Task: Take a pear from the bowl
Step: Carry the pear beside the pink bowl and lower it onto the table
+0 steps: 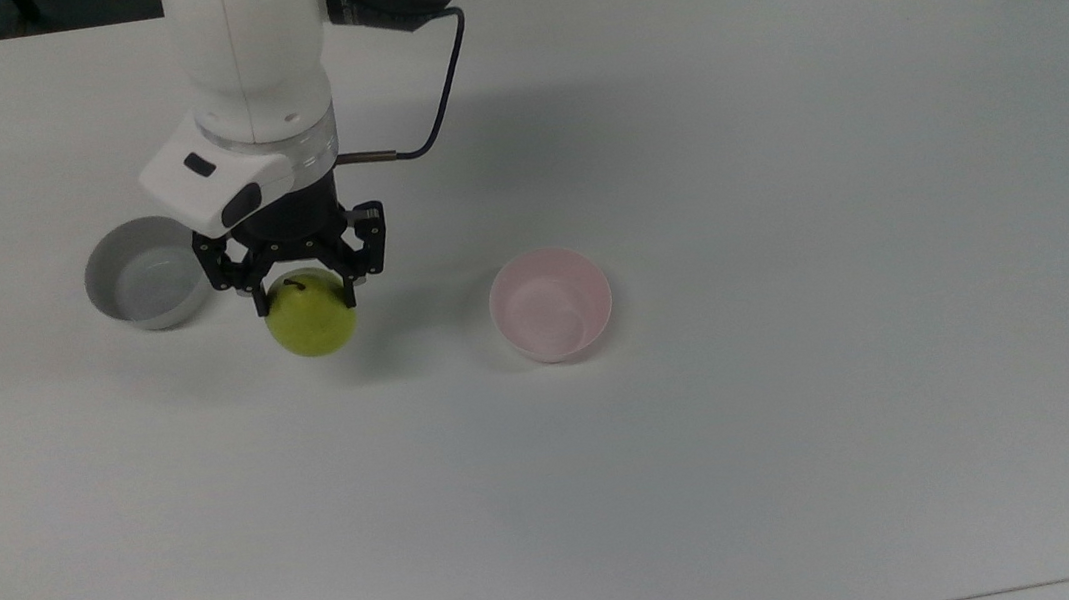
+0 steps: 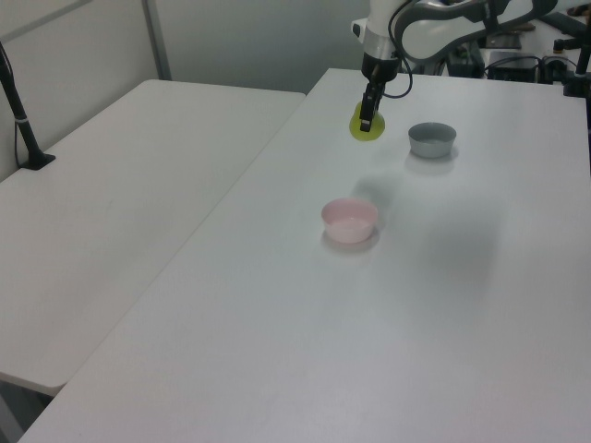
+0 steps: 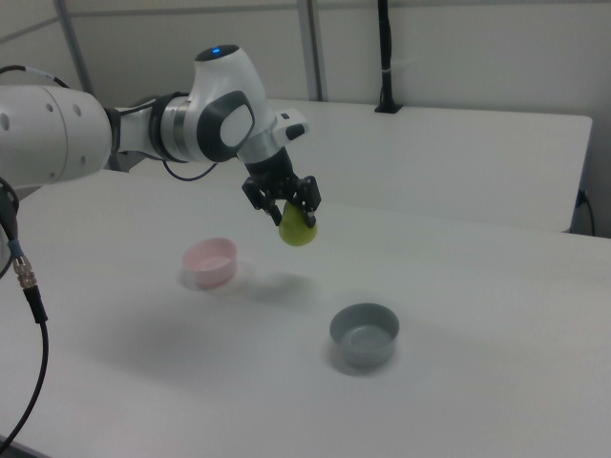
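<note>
A white table point(image 1: 780, 161) carries everything here. Two small round bowls stand upright on it, well apart from each other. The pink bowl point(image 1: 551, 304) sits near the middle of the table in the top view, and nothing lies inside it. The grey bowl point(image 1: 145, 274) stands toward the top view's left, also with nothing in it. In the left view a second white table point(image 2: 120, 185) stands just beside the first, on the left view's left.
</note>
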`<state>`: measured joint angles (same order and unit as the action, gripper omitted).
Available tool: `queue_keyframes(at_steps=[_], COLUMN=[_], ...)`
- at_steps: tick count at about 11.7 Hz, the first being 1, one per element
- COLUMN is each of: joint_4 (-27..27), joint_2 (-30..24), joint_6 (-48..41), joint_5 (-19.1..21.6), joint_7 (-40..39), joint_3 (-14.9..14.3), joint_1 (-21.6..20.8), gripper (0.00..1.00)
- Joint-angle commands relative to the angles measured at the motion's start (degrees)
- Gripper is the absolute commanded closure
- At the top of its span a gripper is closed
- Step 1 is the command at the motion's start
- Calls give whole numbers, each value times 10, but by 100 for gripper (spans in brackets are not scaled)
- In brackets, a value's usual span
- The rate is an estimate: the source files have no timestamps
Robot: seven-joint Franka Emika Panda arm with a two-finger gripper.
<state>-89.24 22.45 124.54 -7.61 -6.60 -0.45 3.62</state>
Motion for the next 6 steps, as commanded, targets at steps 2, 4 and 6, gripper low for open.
queue_keyframes(at_steps=[2,4,6], joint_4=[3,2,1], joint_2=[40,67,82], joint_6=[66,95,105], joint_5=[2,0,-1], joint_7=[-13,-12,-12], joint_3=[-4,-4,-4], joint_1=[2,3,3], gripper=[56,56,56])
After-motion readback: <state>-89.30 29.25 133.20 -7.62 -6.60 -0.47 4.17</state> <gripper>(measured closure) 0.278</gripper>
